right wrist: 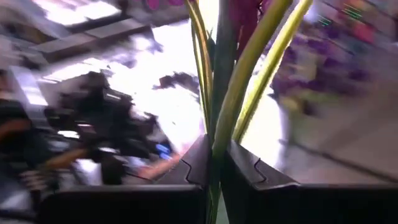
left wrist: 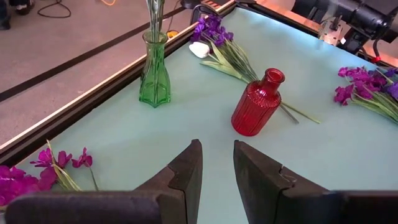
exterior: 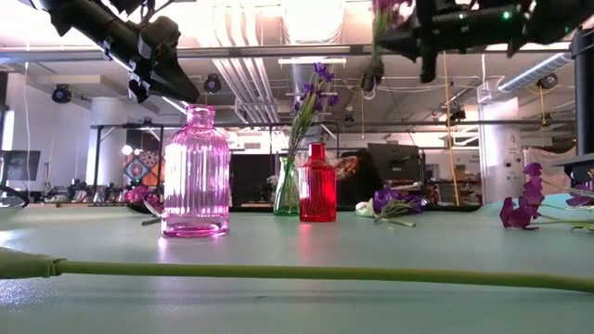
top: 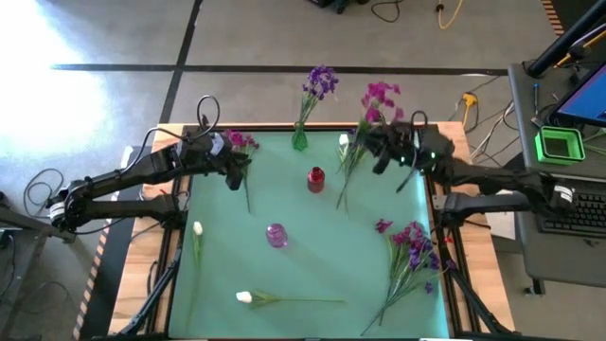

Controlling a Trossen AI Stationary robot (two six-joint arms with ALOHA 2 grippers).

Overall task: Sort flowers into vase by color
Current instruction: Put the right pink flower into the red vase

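My right gripper [top: 371, 142] hangs over the table's far right, shut on a magenta flower [top: 380, 95]. Three vases stand on the green mat. The green vase [top: 299, 140] holds a purple flower [top: 320, 80]. The others are a red vase [top: 315, 178] and a pink vase [top: 276, 235]. My left gripper [left wrist: 217, 146] hovers at the far left, open with nothing between its fingers. Another magenta flower [left wrist: 25, 180] lies on the mat beside it. White flowers [top: 197, 230] [top: 244, 297] lie flat near the front. My right gripper pinches the magenta flower's thin green stems [right wrist: 219, 140] between its two fingers. The fingers come from the table's right, tipped a little upward. The stems rise out of the fingers with the bloom [exterior: 385, 7] on top, lifted clear of the table.
A purple flower with a white bud [left wrist: 211, 37] lies on the mat behind the red vase. A bunch of purple and magenta flowers [top: 412, 248] lies near the right edge. A long green stem [exterior: 306, 272] lies across the front of the mat.
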